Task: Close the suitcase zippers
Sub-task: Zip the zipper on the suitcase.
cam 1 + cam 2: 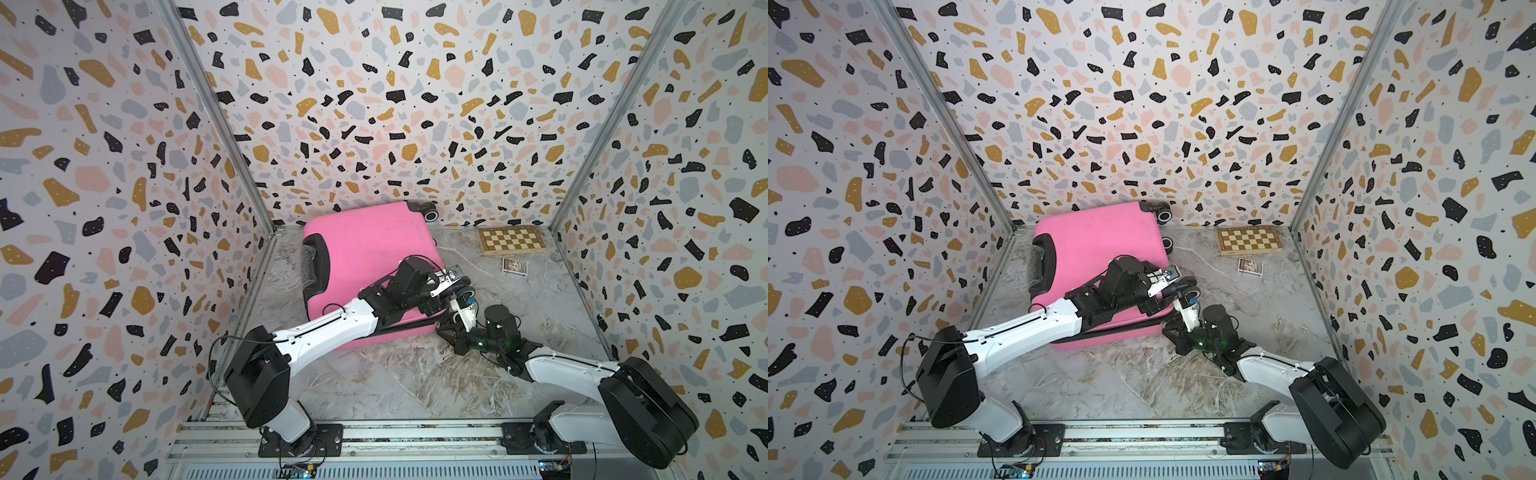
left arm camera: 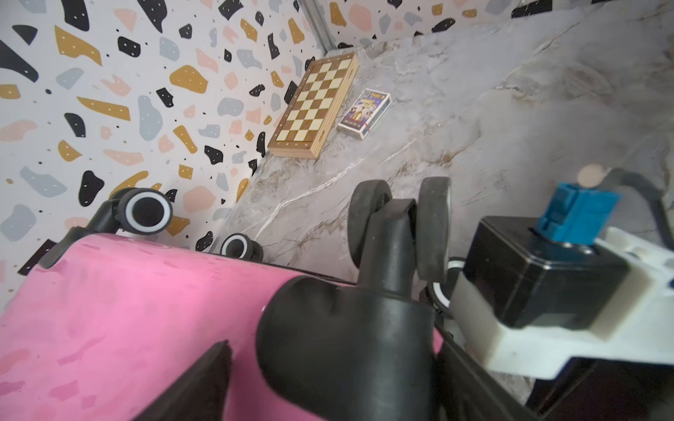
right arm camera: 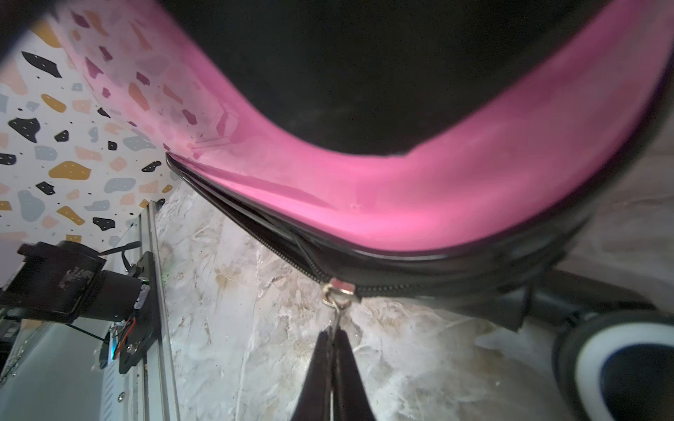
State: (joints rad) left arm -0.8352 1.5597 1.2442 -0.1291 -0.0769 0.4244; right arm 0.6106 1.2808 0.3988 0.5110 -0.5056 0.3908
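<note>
One suitcase [image 1: 365, 249], 11 o'clock on surface [image 1: 415, 382]; one chessboard [image 1: 512, 240], one card box [image 1: 514, 266], 1 o'clock. Right end effector [image 3: 333, 328] pinches one zipper pull [image 3: 332, 300]; left end effector [image 1: 459, 291] wide at one caster [image 2: 397, 226].

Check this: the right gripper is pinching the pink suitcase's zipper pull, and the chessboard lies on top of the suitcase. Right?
Not quite. The chessboard is not on the suitcase; it lies on the table by the back wall, apart from it, as both top views show. The right gripper does pinch the zipper pull, seen in the right wrist view.
</note>
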